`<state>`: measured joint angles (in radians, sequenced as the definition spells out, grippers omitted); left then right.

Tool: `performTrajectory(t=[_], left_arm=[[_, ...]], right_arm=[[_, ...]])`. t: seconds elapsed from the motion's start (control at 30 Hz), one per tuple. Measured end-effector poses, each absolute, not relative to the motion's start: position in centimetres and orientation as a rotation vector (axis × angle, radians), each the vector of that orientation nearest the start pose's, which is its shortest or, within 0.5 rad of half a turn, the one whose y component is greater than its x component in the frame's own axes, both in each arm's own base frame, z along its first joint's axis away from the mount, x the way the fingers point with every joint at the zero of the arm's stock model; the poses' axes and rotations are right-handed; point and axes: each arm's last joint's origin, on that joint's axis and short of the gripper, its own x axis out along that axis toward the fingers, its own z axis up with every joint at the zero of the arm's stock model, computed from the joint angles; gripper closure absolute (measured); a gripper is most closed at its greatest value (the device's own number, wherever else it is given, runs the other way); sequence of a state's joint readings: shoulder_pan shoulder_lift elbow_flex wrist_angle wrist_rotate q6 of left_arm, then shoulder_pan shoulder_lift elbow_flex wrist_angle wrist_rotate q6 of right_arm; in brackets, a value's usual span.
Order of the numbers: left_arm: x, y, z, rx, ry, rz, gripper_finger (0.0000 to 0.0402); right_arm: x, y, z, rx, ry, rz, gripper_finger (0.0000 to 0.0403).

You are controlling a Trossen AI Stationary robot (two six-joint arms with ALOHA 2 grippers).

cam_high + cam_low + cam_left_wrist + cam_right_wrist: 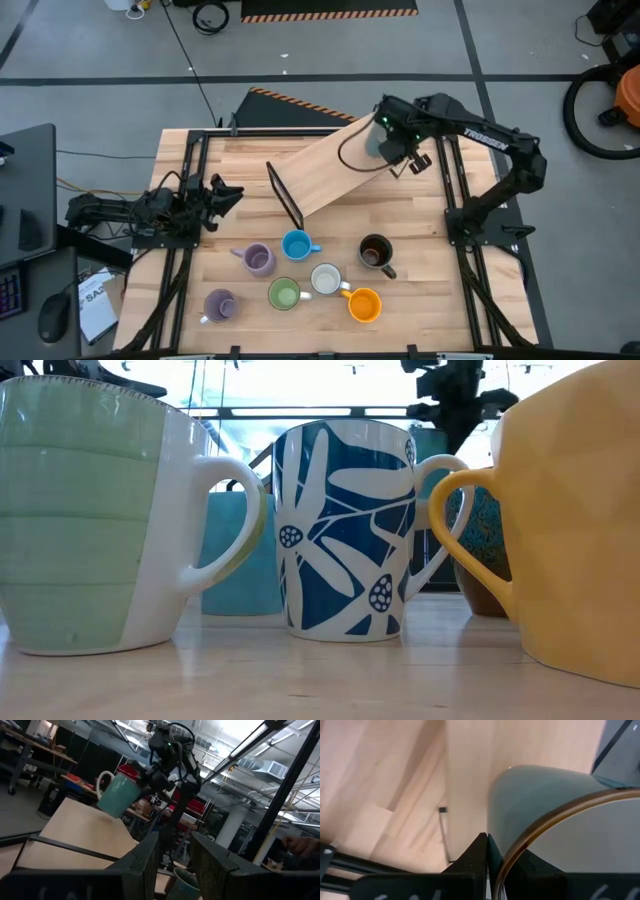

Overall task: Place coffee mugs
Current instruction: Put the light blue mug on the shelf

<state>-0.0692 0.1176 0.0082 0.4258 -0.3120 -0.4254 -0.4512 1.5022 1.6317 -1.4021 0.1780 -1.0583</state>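
My right gripper (392,150) holds a pale teal mug (374,144) with a white handle in the air above the high far end of a sloping wooden board (330,165). The left wrist view shows that mug (117,795) tilted. Several mugs stand upright on the near table: two purple (258,259) (219,305), blue (296,245), dark brown (375,251), white with blue flowers (345,530), green (80,520) and orange (580,510). My left gripper (225,192) is open and waits at the table's left side. My right gripper is shut on the teal mug at its brown-edged rim (517,851). The wall looks pinched there, one finger (482,851) outside; the other is hidden behind the rim. The mug (117,795) is lifted clear, tilted, handle (103,776) uppermost.
The board (330,165) slopes down from the far right toward a thin black stand (285,195) mid-table. Black frame rails (190,180) (455,180) run along both sides. The blue mug stands right at the stand's near end.
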Motion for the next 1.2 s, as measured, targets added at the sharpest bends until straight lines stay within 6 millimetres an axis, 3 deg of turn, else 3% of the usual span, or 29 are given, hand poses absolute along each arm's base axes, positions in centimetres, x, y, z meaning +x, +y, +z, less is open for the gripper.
performTrajectory(t=[0.27, 0.5, 1.03, 1.2], left_arm=[[9.9, 0.2, 19.7, -0.481, -0.356, 0.174, 0.0285], [9.9, 0.2, 19.6, -0.48, -0.348, 0.176, 0.0285], [9.9, 0.2, 19.6, -0.485, -0.348, 0.175, 0.0285], [9.9, 0.2, 19.6, -0.486, -0.348, 0.174, 0.0285]], right_arm=[[25.4, -15.6, 36.8, -0.694, 1.428, 0.228, 0.0363], [25.8, -17.7, 36.3, -0.669, 1.431, 0.255, 0.0363], [26.0, -17.5, 36.2, -0.595, 1.456, 0.149, 0.0359], [26.4, -17.3, 36.2, -0.617, 1.45, 0.128, 0.0325]])
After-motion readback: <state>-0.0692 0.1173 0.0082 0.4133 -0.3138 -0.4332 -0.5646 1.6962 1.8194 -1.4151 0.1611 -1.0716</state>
